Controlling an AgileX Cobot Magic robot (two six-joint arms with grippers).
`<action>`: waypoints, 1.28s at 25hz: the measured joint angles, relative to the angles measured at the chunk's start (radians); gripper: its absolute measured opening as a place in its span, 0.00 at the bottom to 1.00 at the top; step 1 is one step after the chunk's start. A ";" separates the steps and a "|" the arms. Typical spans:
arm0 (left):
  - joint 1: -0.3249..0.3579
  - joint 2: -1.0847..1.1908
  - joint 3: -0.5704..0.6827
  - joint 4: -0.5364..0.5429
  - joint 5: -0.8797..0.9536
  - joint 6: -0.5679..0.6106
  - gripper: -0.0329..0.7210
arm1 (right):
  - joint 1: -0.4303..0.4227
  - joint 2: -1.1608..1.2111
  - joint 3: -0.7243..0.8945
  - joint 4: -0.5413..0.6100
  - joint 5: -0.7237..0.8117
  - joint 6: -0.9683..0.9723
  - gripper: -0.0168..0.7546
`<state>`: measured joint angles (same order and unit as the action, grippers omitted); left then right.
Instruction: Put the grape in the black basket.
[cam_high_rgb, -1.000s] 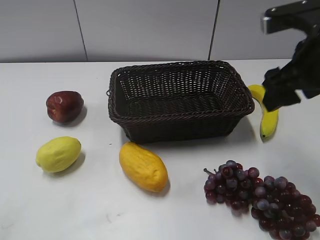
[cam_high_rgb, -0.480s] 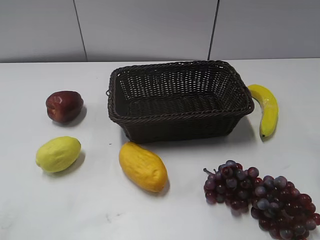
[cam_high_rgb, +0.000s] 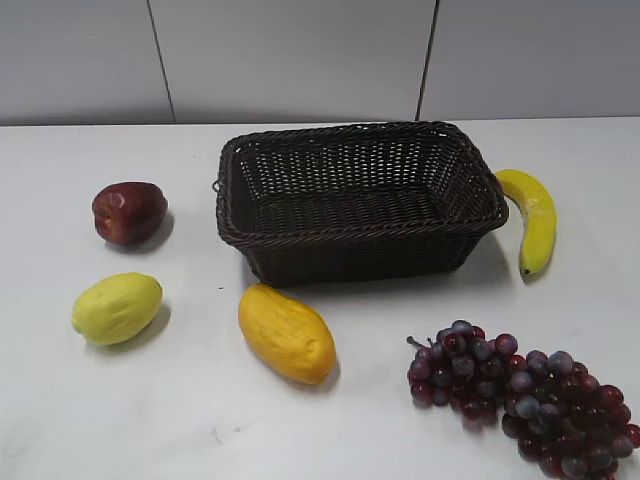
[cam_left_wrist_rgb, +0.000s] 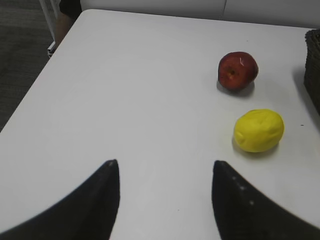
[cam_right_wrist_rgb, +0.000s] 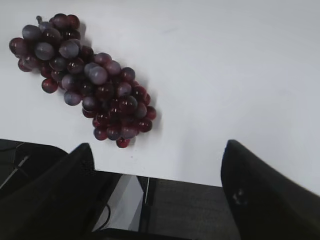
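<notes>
The grape (cam_right_wrist_rgb: 82, 77) is seen lying on the bench (cam_right_wrist_rgb: 225, 75), ahead and left of the right jaws, apart from the black basket (cam_high_rgb: 360, 200). Both jaws are spread wide, holding nothing.

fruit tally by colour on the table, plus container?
Dark red round apple: 1
Yellow fruits: 3 (rounded lemon, oblong mango, curved banana)
Purple-red grape bunch: 1
Dark woven wicker basket: 1
Total: 6
</notes>
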<state>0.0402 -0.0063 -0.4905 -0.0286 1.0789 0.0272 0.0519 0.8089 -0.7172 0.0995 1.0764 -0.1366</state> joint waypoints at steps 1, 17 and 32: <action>0.000 0.000 0.000 0.000 0.000 0.000 0.78 | 0.000 -0.058 0.042 -0.005 -0.015 -0.008 0.79; 0.000 0.000 0.000 0.000 0.000 0.000 0.78 | 0.000 -0.681 0.214 -0.025 -0.026 -0.029 0.79; 0.000 0.000 0.000 0.001 0.000 0.000 0.78 | 0.000 -0.813 0.215 -0.099 -0.025 0.094 0.79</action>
<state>0.0402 -0.0063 -0.4905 -0.0278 1.0787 0.0272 0.0519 -0.0043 -0.5021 0.0000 1.0511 -0.0422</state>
